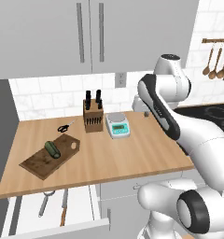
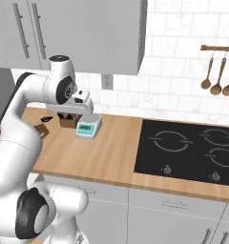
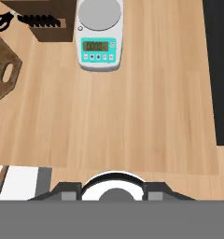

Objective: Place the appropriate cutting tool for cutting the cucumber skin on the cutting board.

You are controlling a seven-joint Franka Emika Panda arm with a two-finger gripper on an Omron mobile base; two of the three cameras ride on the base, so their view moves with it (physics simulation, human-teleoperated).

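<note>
Open drawer [image 1: 81,205] under the surface [image 1: 132,154] holding peeler [image 1: 45,202] beside brown-handled knife [image 1: 64,207], cucumber [image 1: 52,149] lying on cutting board [image 1: 37,163], knife block [image 1: 93,116] holding black-handled knives, claw's spread unclear.

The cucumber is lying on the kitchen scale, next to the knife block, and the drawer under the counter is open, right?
Not quite. The cucumber lies on the cutting board, not on the kitchen scale, as the left base view shows. The scale does stand beside the knife block, and the drawer below is open.
</note>
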